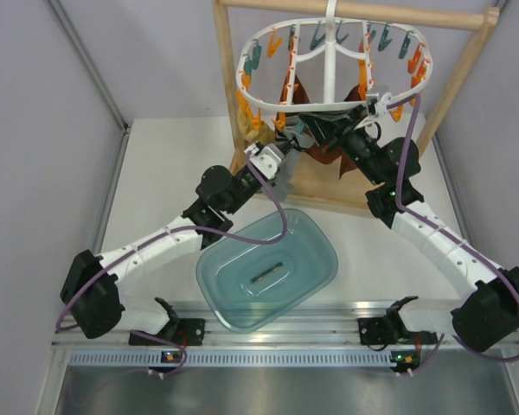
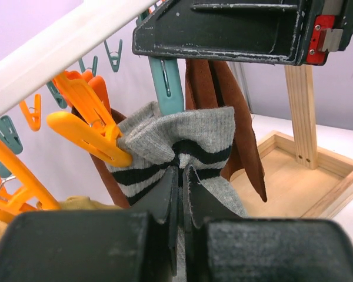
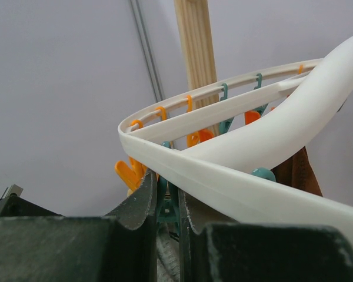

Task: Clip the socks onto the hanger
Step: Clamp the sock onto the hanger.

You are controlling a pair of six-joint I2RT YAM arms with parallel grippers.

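Left end effector [image 2: 181,176] is pressed shut on the cuff of a grey striped sock [image 2: 188,132], which it holds up under the hanger [image 1: 330,69]. The hanger hangs from the wooden rack [image 1: 372,12]. An orange clip [image 2: 88,132] touches the sock's left edge. Right end effector [image 3: 167,194] pinches a teal clip [image 3: 168,210] just beneath the hanger's white ring. Brown socks [image 2: 241,135] hang behind the grey one. A clear blue tub [image 1: 233,268] sits on the tabletop [image 1: 156,173] near the arm bases.
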